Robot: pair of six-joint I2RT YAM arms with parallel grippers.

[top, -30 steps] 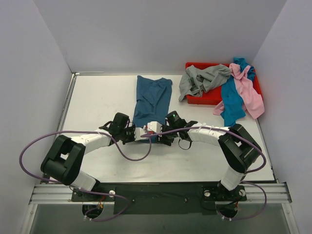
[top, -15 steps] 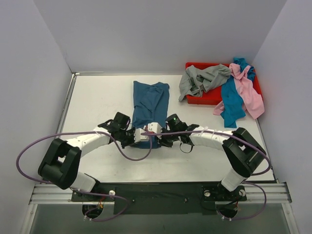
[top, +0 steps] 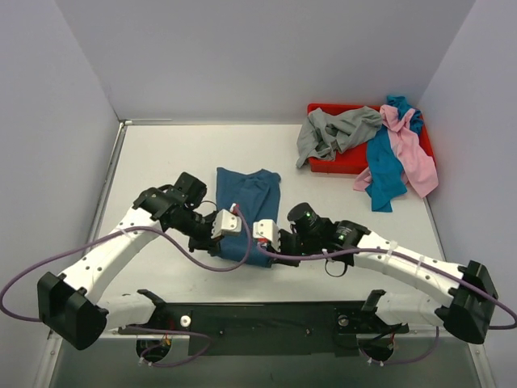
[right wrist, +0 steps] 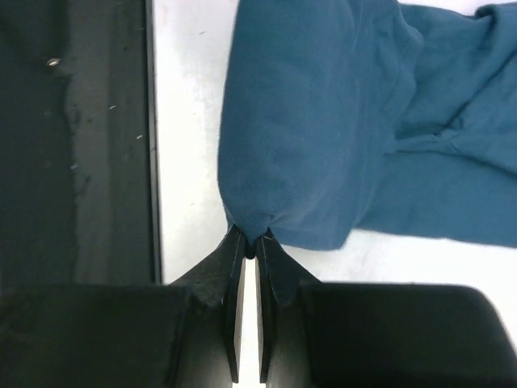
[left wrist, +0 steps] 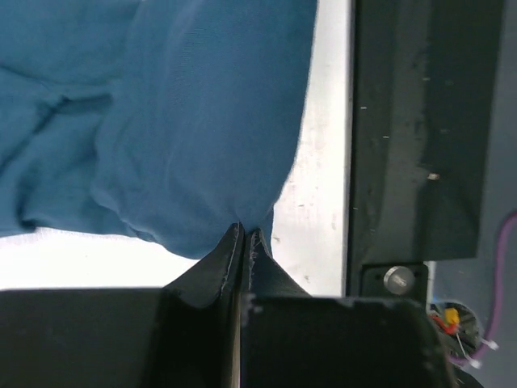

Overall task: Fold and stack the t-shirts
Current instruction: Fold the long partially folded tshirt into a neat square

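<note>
The dark teal-blue t-shirt (top: 249, 198) lies as a narrow, rumpled strip in the middle of the white table (top: 161, 162), and you have its near edge in both tools. Your left gripper (left wrist: 245, 236) has its jaws pressed together on a pinch of cloth at one near corner. Your right gripper (right wrist: 249, 240) is clamped the same way on the other. Pale grey walls (top: 258, 56) box the table in on three sides, and a black rail (top: 258, 311) runs along the near edge.

Far right, the red tray (top: 335, 167) is mostly buried. The grey t-shirt (top: 335, 129) is heaped on it, and the pink t-shirt (top: 410, 149) and turquoise t-shirt (top: 384, 171) spill over its side onto the table. From above, your wrists cover the near hem, and you cannot make out the sleeves.
</note>
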